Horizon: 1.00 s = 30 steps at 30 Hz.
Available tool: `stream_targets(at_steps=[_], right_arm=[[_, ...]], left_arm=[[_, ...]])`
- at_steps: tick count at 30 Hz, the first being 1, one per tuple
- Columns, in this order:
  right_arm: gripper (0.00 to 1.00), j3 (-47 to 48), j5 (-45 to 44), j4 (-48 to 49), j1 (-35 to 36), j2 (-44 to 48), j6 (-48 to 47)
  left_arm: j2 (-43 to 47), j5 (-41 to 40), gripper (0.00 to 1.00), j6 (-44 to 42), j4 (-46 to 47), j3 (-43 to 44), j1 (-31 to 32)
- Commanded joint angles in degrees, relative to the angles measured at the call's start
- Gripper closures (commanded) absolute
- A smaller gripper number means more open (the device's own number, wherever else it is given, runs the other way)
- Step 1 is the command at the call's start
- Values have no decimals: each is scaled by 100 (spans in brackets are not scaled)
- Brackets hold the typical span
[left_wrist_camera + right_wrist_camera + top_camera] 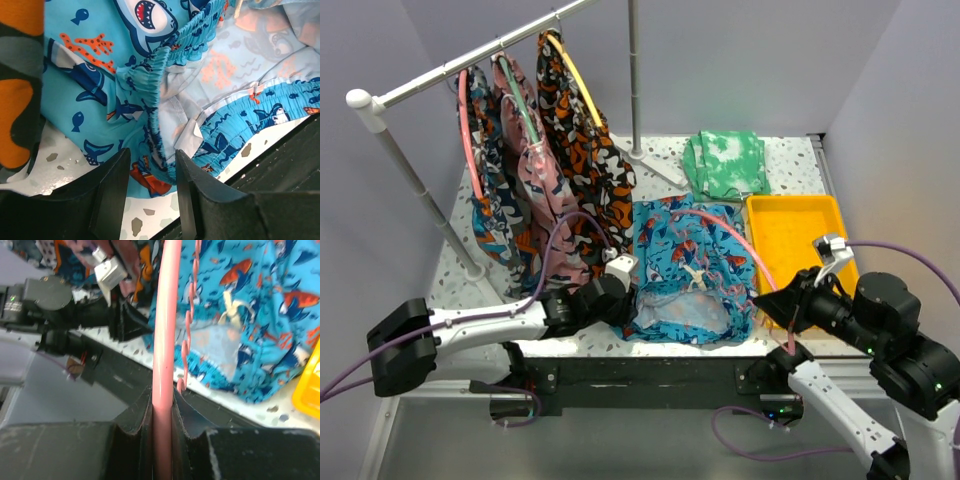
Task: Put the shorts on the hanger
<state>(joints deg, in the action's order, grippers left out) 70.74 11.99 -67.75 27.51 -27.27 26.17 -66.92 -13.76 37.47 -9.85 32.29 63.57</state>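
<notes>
The turquoise shorts (690,270) with sharks and fish lie flat on the speckled table, waistband toward the front. At their left waistband corner is my left gripper (626,300). In the left wrist view it (152,172) stands open, a bunched fold of the waistband (157,115) reaching in between its black fingers (112,192). The coral-pink hanger (745,245) arches over the right half of the shorts. My right gripper (790,318) is shut on its curved arm (165,315), the jaws (161,395) pressed to both sides, and the notched bar (189,325) hangs beside it.
A yellow tray (790,235) sits right of the shorts and a green tie-dye cloth (728,162) lies behind it. At the back left, a white rack (470,62) carries several hung garments, among them orange-black shorts (580,150) close to my left arm. The black table edge (640,372) runs along the front.
</notes>
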Motion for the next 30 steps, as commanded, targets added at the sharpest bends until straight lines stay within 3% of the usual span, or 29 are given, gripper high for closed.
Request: stream_targets(at_steps=[1, 7, 11, 15, 22, 30], right_arm=[[100, 720, 717, -879, 18, 2, 186], [100, 1240, 1050, -1970, 18, -288, -147], [100, 671, 1613, -1901, 0, -227, -411], [100, 81, 1702, -1663, 0, -60, -508], [100, -41, 1490, -1602, 0, -42, -737], [100, -869, 1930, -548, 0, 301, -561]], left_arm=[[-269, -64, 55, 120, 439, 154, 50], [-682, -732, 82, 278, 317, 523, 41], [-665, -1041, 99, 191, 89, 865, 50], [-569, -1243, 100, 41, -236, 1112, 41], [-603, -1384, 100, -152, -378, 1253, 50], [-647, -1243, 100, -837, -483, 1657, 190]])
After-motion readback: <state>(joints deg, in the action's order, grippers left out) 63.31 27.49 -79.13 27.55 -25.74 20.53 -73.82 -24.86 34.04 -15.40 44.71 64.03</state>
